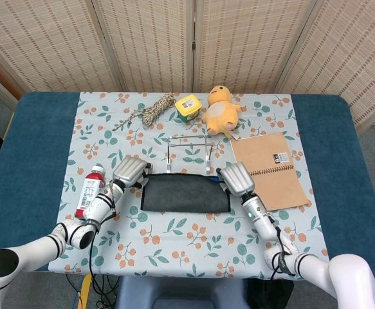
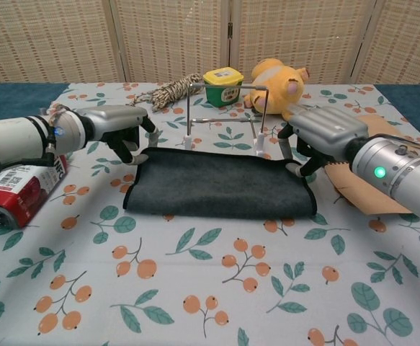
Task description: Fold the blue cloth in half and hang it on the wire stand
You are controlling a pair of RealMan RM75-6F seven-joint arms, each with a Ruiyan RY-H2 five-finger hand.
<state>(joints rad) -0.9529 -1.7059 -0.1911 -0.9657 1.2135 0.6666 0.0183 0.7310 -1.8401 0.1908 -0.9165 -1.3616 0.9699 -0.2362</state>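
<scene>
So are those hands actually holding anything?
Yes: both hold the dark folded cloth, left hand at its far left corner, right hand at its far right.

One cloth (image 1: 185, 194), one stand (image 1: 189, 153), one bottle (image 1: 91, 189), one notebook (image 1: 269, 170).

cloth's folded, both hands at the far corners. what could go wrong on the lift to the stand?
1. The wire stand sits right behind the cloth; the left hand or right hand could knock it over.
2. Whether the fingers hold both layers is unclear, so the fold may open on lifting.
3. The bottle lies beside the left arm and could get bumped.
</scene>
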